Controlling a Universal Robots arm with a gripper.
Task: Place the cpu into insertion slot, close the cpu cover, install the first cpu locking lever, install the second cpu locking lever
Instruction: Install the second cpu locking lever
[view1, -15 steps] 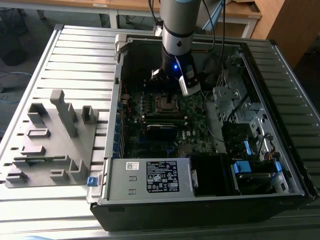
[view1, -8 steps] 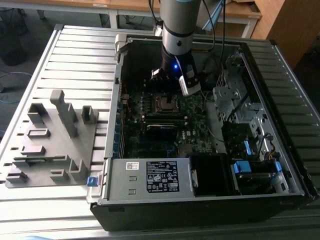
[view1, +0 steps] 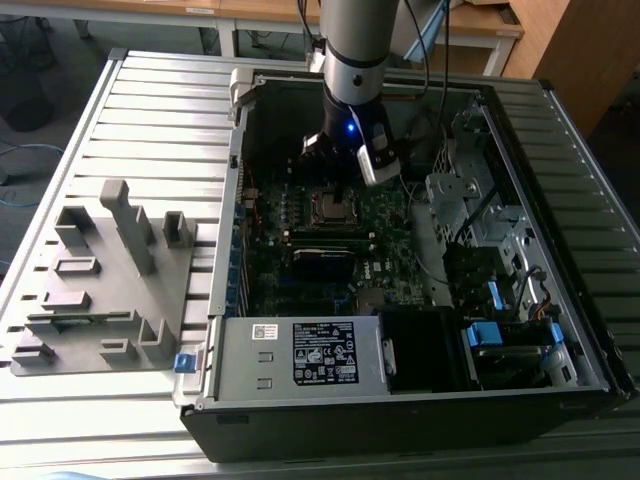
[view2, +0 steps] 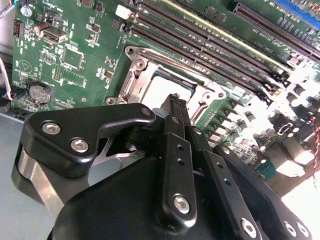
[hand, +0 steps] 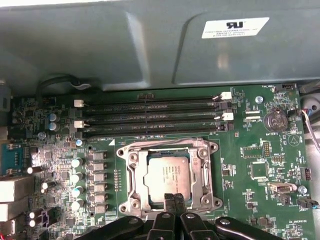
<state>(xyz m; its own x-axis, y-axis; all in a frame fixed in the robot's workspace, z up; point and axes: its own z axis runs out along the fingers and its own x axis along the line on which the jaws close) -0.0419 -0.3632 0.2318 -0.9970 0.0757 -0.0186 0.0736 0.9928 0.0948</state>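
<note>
The cpu (hand: 167, 172) lies flat in the insertion slot (hand: 206, 186) on the green motherboard, its silver-tan face up. The silvery cpu cover (hand: 136, 172) lies down around it as a frame. My gripper (hand: 174, 199) is shut, its two black fingers pressed together with nothing between them, and the tips sit at the near edge of the slot, over the rim of the cpu. In the second wrist view the shut gripper (view2: 175, 102) hides part of the bright cpu (view2: 162, 87). In the exterior view the gripper (view1: 335, 168) hangs just above the slot (view1: 330, 207) inside the open computer case.
Several long black memory slots (hand: 150, 117) run beside the socket. A row of capacitors (hand: 77, 177) stands on another side. The case's metal wall (hand: 150, 45) rises behind the board. A drive cage and cables (view1: 470, 230) fill the exterior view's right; a grey fixture (view1: 110, 270) lies left.
</note>
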